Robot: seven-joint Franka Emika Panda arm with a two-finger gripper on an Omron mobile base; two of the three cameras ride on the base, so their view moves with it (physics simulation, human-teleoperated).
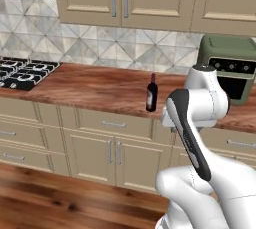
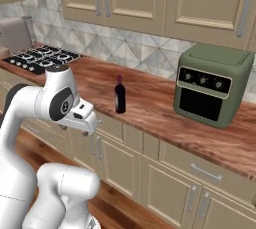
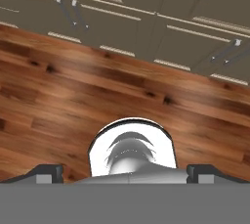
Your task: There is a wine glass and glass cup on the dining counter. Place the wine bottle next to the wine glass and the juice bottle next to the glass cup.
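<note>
Left base view, wine bottle upright, green oven nearby

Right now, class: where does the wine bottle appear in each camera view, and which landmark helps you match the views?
Left base view: wine bottle right of centre, on the wood counter's front edge.
Right base view: left of centre, on that counter.
Hand view: not in it.
Shared landmark: green oven.

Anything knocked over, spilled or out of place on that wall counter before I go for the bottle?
Nothing stands out. The wine bottle stands upright near the front edge of the wood counter, no spill around it. The green oven sits square to its right, the stove to its left. The gripper is open and holds nothing.
</note>
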